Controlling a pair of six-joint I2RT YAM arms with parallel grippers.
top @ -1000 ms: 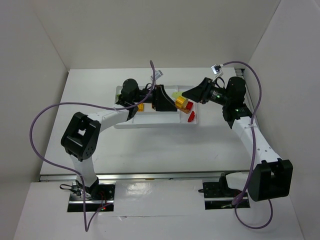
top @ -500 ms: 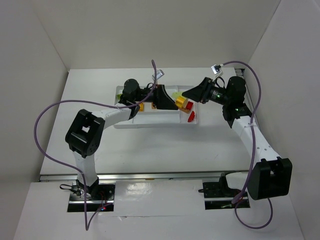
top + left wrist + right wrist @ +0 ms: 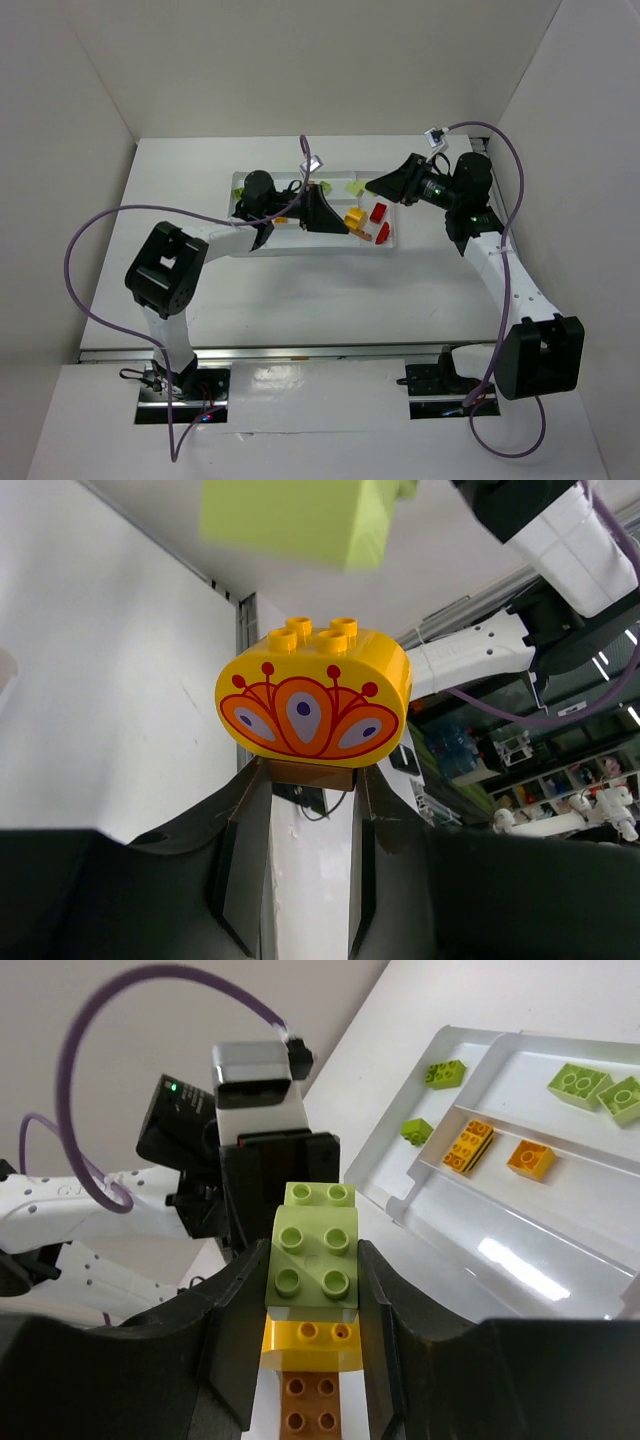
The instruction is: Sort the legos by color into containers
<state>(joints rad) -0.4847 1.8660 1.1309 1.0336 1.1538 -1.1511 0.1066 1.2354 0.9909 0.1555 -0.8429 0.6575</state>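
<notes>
We see the yellow brick (image 3: 312,705) with its long axis across the left wrist view, its painted face toward that camera and its studs pointing up at the green brick (image 3: 290,520), which sits just above it with a gap between them. Under the yellow brick sits the brown brick (image 3: 310,1407); the left gripper (image 3: 308,780) has its fingers (image 3: 245,850) narrowly set and pinching that brown brick from both sides. The right gripper (image 3: 312,1270) clamps the green brick, studs toward its camera, with its fingers (image 3: 235,1310) close against both sides. From above, both grippers meet over the right part of the tray (image 3: 310,243). Other green and orange bricks lie in its compartments; two red ones (image 3: 378,212) lie near its right end.
</notes>
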